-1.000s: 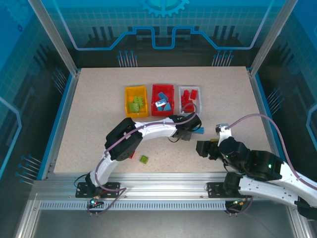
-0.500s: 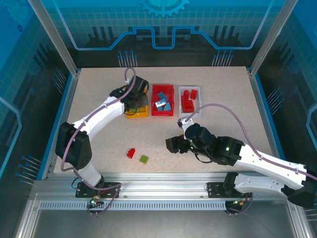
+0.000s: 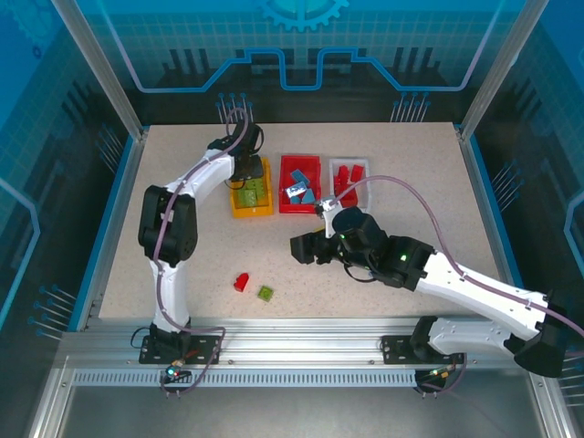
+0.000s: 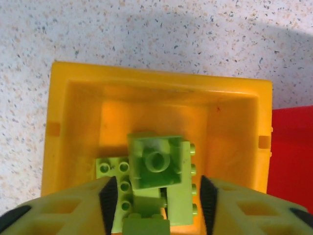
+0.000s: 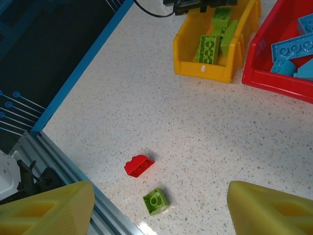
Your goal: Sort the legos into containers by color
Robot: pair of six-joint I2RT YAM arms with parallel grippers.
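Speckled worktop (image 3: 411,182) with a loose red lego (image 5: 139,165) and lime lego (image 5: 155,200) near the right gripper (image 3: 301,248), jaws wide, empty. Left gripper (image 4: 159,205), jaws parted, empty, hovers over lime legos (image 4: 159,169) in the yellow bin (image 4: 73,127).

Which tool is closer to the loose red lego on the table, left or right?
Right. The right tool hangs open a little beyond the red lego, to its right; the left tool is much farther away, over the yellow bin.
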